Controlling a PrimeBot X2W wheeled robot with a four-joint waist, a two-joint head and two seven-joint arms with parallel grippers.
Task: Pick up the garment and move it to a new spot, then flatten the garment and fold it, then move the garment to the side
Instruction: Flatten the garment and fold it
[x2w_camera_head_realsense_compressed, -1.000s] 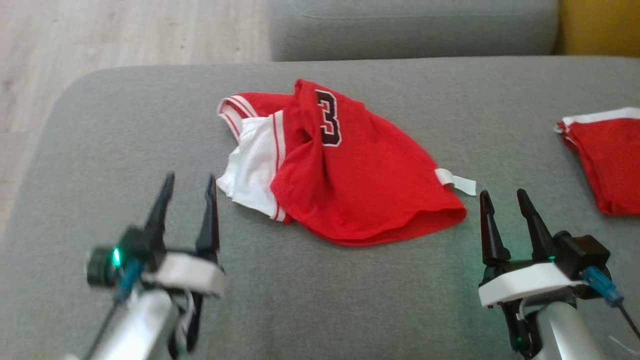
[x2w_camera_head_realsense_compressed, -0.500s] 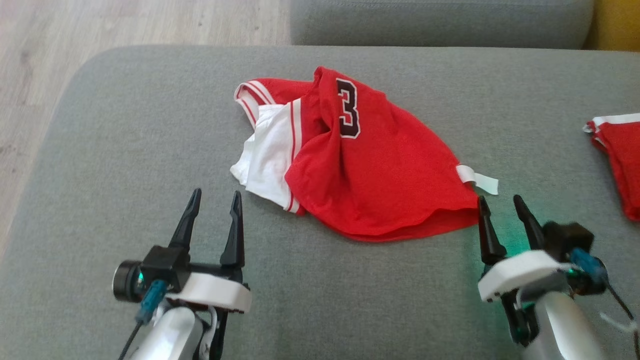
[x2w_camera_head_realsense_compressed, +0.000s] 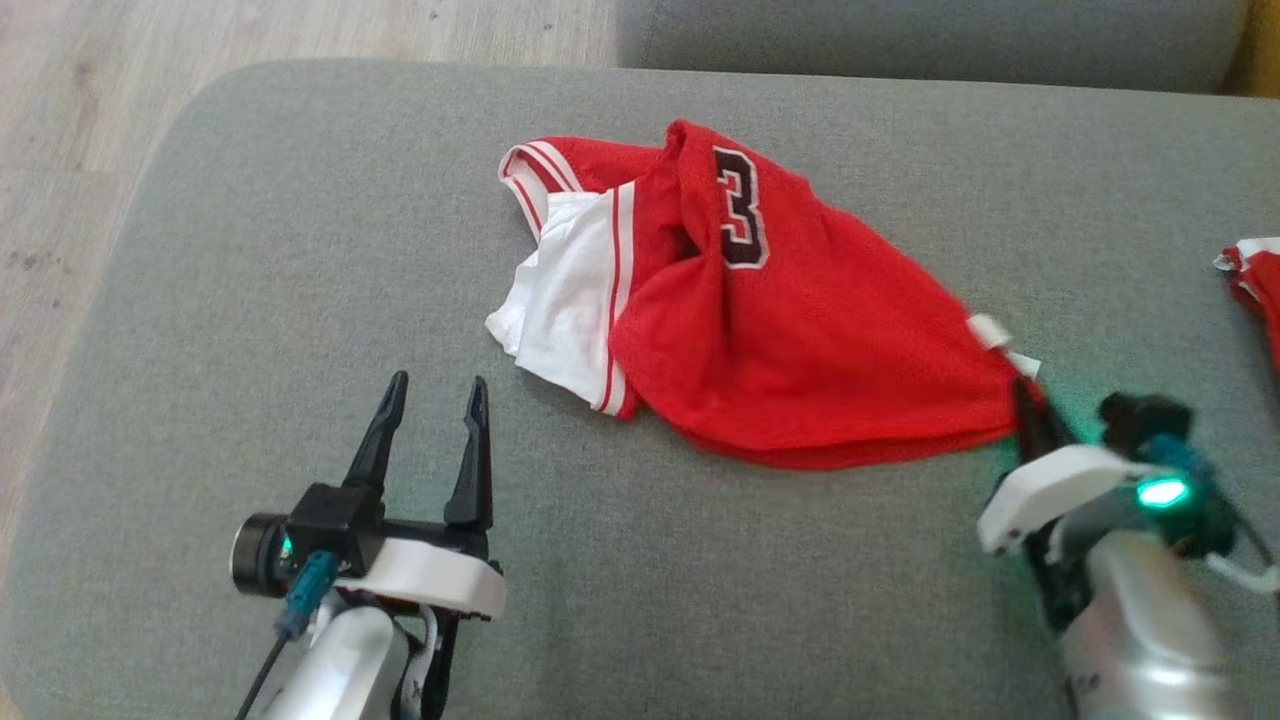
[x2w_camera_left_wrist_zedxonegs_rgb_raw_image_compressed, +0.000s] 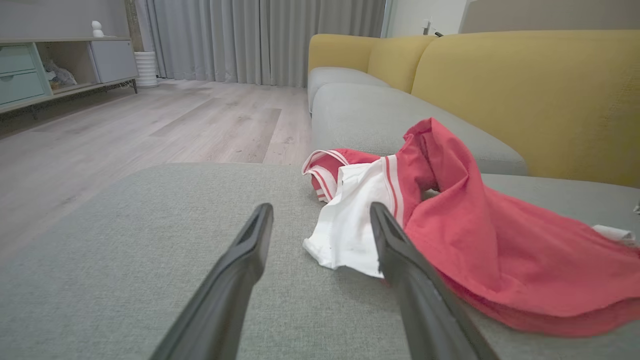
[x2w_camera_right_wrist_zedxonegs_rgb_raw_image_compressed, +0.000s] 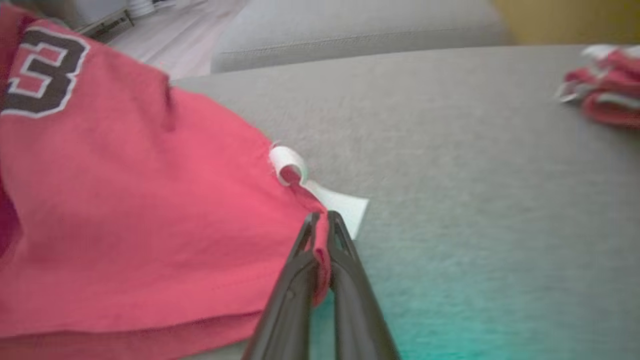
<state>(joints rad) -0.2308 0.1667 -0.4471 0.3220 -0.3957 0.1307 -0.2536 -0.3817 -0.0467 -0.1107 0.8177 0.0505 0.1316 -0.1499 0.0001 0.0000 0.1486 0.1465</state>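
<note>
Pick-up just starting: jersey (x2w_camera_head_realsense_compressed: 790, 340) crumpled at cushion (x2w_camera_head_realsense_compressed: 300, 250) middle, not lifted yet; right gripper (x2w_camera_head_realsense_compressed: 1030, 405) clenched on its hem corner, toward cushion's right; left gripper (x2w_camera_head_realsense_compressed: 438, 382) spread wide, empty, cushion's near left. Move, flatten, fold, set-aside all left.

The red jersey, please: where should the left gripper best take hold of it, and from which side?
Probably the loose white corner of the red jersey, coming low from the near left. It juts out at the edge, just ahead of the open left gripper, opposite the hem corner that the right gripper pinches beside the white tag.
</note>
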